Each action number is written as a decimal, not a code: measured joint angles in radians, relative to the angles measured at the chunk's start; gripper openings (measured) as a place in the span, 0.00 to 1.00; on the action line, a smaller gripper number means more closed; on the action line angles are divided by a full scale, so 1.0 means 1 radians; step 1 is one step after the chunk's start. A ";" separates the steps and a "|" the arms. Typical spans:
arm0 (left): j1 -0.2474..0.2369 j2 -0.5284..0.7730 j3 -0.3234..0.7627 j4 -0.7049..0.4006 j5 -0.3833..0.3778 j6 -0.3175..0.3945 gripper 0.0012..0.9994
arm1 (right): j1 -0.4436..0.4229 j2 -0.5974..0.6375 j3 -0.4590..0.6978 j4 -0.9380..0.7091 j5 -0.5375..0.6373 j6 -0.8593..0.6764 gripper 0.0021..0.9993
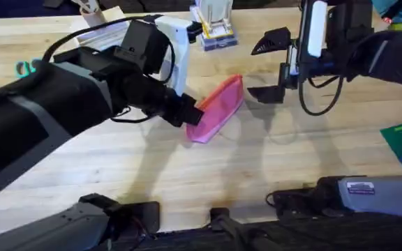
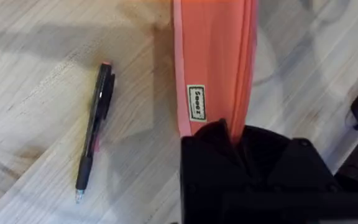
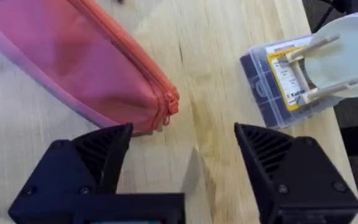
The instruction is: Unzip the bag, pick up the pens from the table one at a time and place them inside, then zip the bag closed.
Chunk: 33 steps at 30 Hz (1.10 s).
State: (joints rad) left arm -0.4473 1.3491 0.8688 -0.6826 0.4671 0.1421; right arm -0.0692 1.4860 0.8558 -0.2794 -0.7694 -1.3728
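Where the pink bag lies near the middle of the bench, I see it stretched diagonally, one end toward me and the other angled away to the right. It is a long, soft pouch, pink on the body with an orange-toned strip running along its top edge. From the right wrist camera I can make out that strip as the zipper, run all the way to the end of the bag, with the small pull hanging just off the corner. My left tool is clamped on the near end of the bag; in the left wrist view the fabric bunches up between the black fingers, and a small white label with dark lettering sits just above the grip. One pen lies on the bare wood just beside the bag, not touching it: a thin black stick with a pinkish cap end and a pink accent on the barrel. My right tool hovers near the bag's far zipper end with its fingers spread wide and nothing between them.
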 joint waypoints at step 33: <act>0.000 0.000 0.000 -0.002 0.000 0.008 0.04 | 0.000 0.189 0.225 -0.158 -0.080 0.018 0.99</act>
State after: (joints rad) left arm -0.4473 1.3491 0.8688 -0.6842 0.4671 0.1497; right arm -0.0692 1.6748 1.0805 -0.4373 -0.8497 -1.3552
